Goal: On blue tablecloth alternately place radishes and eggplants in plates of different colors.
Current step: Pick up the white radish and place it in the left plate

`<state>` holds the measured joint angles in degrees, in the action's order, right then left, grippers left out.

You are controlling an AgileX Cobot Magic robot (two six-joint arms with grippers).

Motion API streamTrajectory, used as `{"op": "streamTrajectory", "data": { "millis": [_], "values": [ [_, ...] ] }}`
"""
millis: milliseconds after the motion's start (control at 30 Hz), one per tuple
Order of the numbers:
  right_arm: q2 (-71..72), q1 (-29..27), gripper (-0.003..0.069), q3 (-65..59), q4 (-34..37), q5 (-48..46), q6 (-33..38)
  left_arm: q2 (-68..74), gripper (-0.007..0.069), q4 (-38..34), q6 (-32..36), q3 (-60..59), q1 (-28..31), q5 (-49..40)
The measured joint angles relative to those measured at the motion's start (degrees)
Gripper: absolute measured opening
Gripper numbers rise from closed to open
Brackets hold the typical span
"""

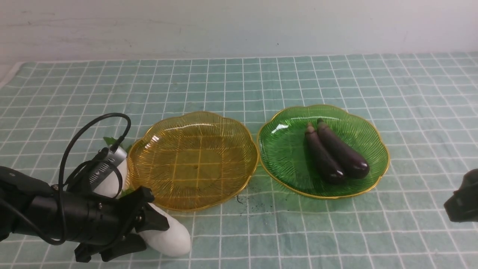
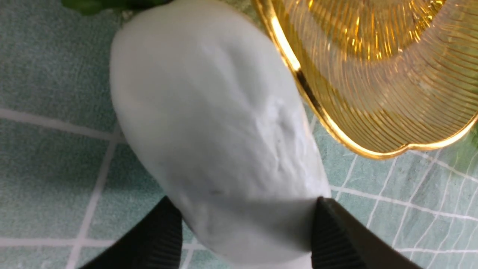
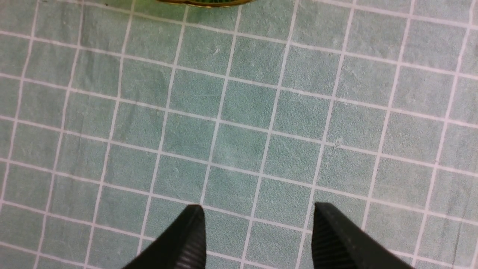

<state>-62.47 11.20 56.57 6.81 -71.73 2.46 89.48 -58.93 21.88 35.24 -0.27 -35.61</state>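
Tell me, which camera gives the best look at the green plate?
The front view: the whole green plate shows there, gold rim all round, two eggplants lying in it. The right wrist view catches only a sliver of its rim. The left wrist view shows the amber plate and a radish instead.

2 eggplants (image 1: pixel 336 151) in grn plate (image 1: pixel 283 149); radishes (image 1: pixel 168 235) by amber plate (image 1: pixel 194 160).

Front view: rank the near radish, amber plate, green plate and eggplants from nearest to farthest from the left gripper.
1. Near radish, between the left gripper's jaws.
2. Amber plate, just beside it, centre-left.
3. Green plate, farther right.
4. Eggplants, in that plate's right half.
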Motion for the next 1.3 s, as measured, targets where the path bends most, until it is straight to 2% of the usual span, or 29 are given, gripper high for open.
{"op": "streamTrajectory", "data": {
  "millis": [467,633,833,1033,1067,1100,1133,1167,1233,1300],
  "values": [
    [0.0,0.0,0.0359,0.0,0.0,0.0,-0.1,-6.8,0.0391,10.8,-0.3,-0.4,0.0,-6.4],
    [0.0,0.0,0.0359,0.0,0.0,0.0,-0.1,-14.9,0.0391,17.7,-4.6,0.7,0.0,-13.4],
    [0.0,0.0,0.0359,0.0,0.0,0.0,-0.1,-20.5,0.0383,27.3,-11.0,12.3,0.0,-23.2],
    [0.0,0.0,0.0359,0.0,0.0,1.1,-0.1,-17.3,0.0373,33.2,-15.9,27.6,0.0,-26.0],
    [0.0,0.0,0.0359,0.0,0.0,1.2,-0.1,-15.8,0.0360,33.6,-16.2,29.5,0.0,-26.6],
    [0.0,0.0,0.0359,0.0,0.0,1.3,-0.1,-13.7,0.0289,34.0,-16.5,32.2,0.0,-27.5],
    [0.0,0.0,0.0359,0.0,0.0,1.3,0.0,-13.3,0.0272,34.1,-16.5,32.6,0.0,-27.7],
    [0.0,0.0,0.0359,0.0,0.0,1.3,0.2,-10.0,0.0130,34.6,-16.6,35.7,0.0,-29.1],
    [0.0,0.0,0.0359,0.0,-0.1,1.3,0.7,-5.5,0.0046,35.6,-16.7,39.2,-0.3,-30.8],
    [0.0,0.0,0.0359,0.0,-0.1,1.3,0.8,-2.1,0.0012,37.2,-16.7,41.9,-1.1,-32.3]
  ]
}}
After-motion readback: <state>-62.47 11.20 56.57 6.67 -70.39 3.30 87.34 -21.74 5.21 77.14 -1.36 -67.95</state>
